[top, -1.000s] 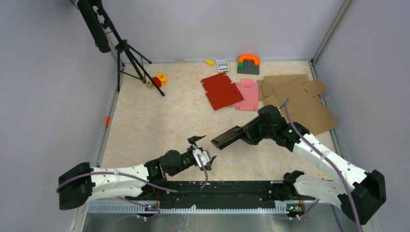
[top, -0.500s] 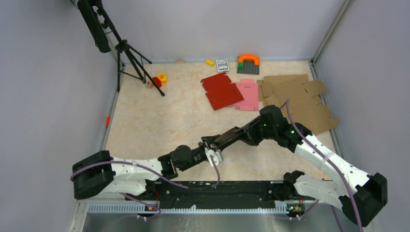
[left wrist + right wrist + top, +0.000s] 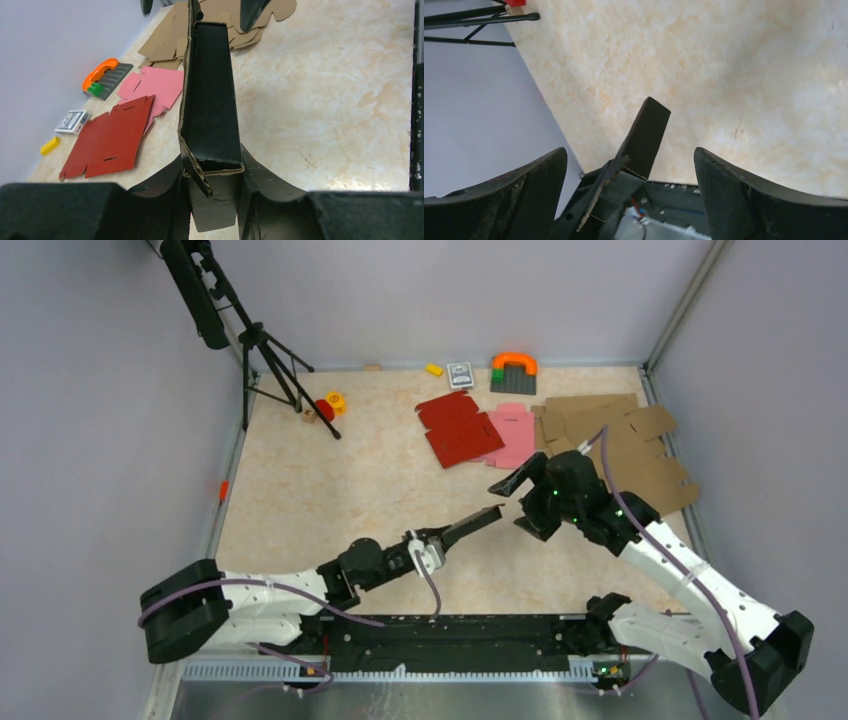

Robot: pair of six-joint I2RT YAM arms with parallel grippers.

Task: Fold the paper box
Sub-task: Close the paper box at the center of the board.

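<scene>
1. Paper box of black matte thin cardboard (image 3: 470, 527): the biggest risk, in my judgement, is that it swings down or slips onto the beige marbled table (image 3: 330, 480), because only one end is held. The left gripper (image 3: 432, 545) has its jaws closed narrowly on the near left end. The long rest of the box sticks out free towards the far right, and seems lifted over the near middle of the table.
2. The next risk is crushing. The walls are thin, so a strong squeeze at this end may dent them or let the folds spring open.
3. A smaller risk comes from the right gripper (image 3: 512, 506). Its jaws stand wide open and hold nothing, near the free end but not touching it. If they close off the line of the box, they could twist it out of the left jaws.
4. In the left wrist view the paper box (image 3: 210, 100) looks like a long narrow sleeve, partly folded, with brown raw edges and one small tab hanging loose at the gripped end. Whether the far end is closed, I cannot tell.
</scene>
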